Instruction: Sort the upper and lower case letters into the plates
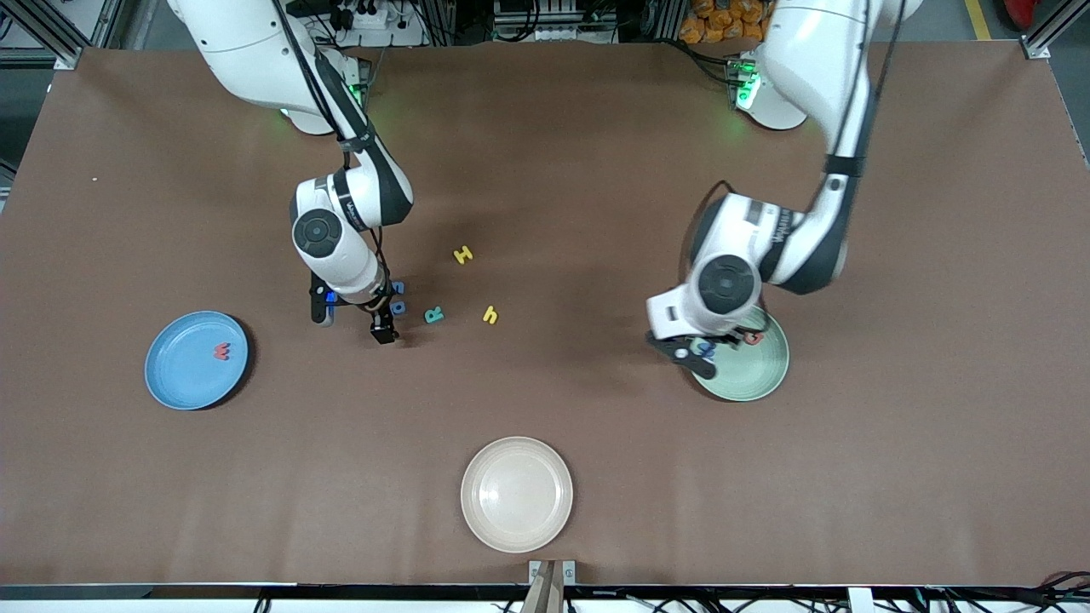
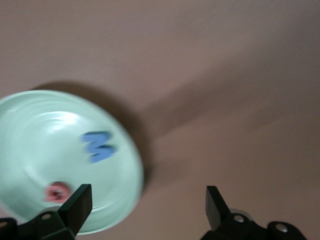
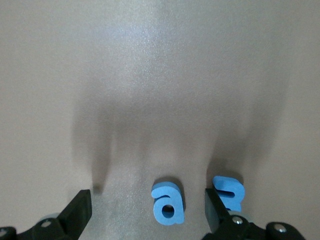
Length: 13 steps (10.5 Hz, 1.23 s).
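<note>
The sky blue plate (image 1: 174, 375) lies toward the right arm's end and holds a red letter (image 1: 221, 350). The mint green plate (image 1: 749, 375) lies toward the left arm's end and holds a blue M (image 2: 98, 146) and a red letter (image 2: 56, 192). My left gripper (image 1: 685, 353) is open and empty over that plate's rim (image 2: 146, 207). My right gripper (image 1: 352, 322) is open, low over the table (image 3: 147, 212). A blue "a" (image 3: 168, 205) lies between its fingers, close to one. A second blue letter (image 3: 229, 192) lies just outside that finger.
A teal R (image 1: 434, 315), a yellow h (image 1: 490, 315) and a yellow H (image 1: 462, 254) lie loose mid-table. A cream-white plate (image 1: 517, 494) sits near the table's front edge.
</note>
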Each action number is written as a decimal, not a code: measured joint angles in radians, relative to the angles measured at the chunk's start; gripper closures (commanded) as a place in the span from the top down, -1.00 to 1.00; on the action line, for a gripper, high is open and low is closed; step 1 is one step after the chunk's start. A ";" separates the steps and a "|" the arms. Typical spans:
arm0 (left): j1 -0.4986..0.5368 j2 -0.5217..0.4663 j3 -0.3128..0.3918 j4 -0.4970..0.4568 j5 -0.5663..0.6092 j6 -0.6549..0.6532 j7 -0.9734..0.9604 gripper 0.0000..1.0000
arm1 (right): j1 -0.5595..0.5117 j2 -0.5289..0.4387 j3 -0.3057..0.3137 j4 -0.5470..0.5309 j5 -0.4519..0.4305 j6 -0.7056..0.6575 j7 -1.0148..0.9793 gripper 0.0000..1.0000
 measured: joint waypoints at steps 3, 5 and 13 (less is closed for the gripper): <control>-0.087 0.080 -0.010 0.125 -0.063 0.110 -0.283 1.00 | 0.000 0.000 0.000 -0.001 0.000 0.001 0.000 1.00; -0.114 0.087 -0.043 0.148 -0.068 0.206 -0.448 1.00 | 0.000 0.000 -0.001 0.000 0.000 0.003 0.000 1.00; -0.262 0.104 -0.105 0.136 -0.069 0.483 -0.954 1.00 | 0.002 0.039 0.001 0.027 0.000 0.007 0.000 -0.93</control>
